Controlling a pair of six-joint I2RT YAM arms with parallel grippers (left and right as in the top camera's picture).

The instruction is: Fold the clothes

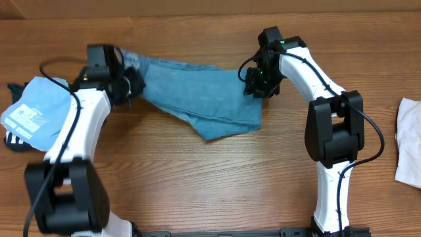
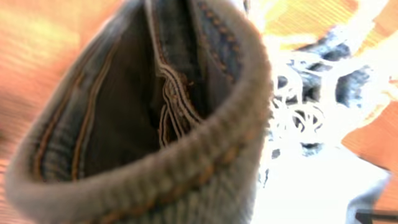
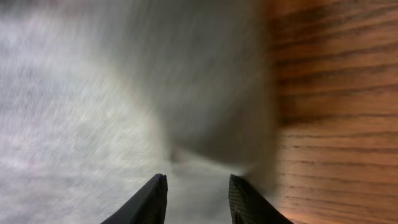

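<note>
Though the right gripper (image 3: 196,185) shows both dark fingers (image 3: 155,199) in its own camera, standing a narrow gap apart over blurred denim, I cannot tell whether any cloth is pinched between them. A pucker in the fabric sits just ahead of the left fingertip. From overhead that gripper (image 1: 260,82) rests at the upper right corner of the jeans (image 1: 197,99), which lie folded across the far middle of the wooden table (image 1: 197,184), stretched between the two arms. The left gripper (image 1: 128,85) is at the opposite end of the jeans. Its wrist camera is filled by a thick stitched denim edge (image 2: 155,124) curling close to the lens, with frayed white threads (image 2: 298,112) beside it, so its fingers are hidden and their grip cannot be made out. A sky-blue printed shirt (image 1: 36,112) lies at the left edge, partly under the left arm, with a black garment (image 1: 13,139) peeking from beneath it. A white garment (image 1: 409,141) is cut off by the right edge.
</note>
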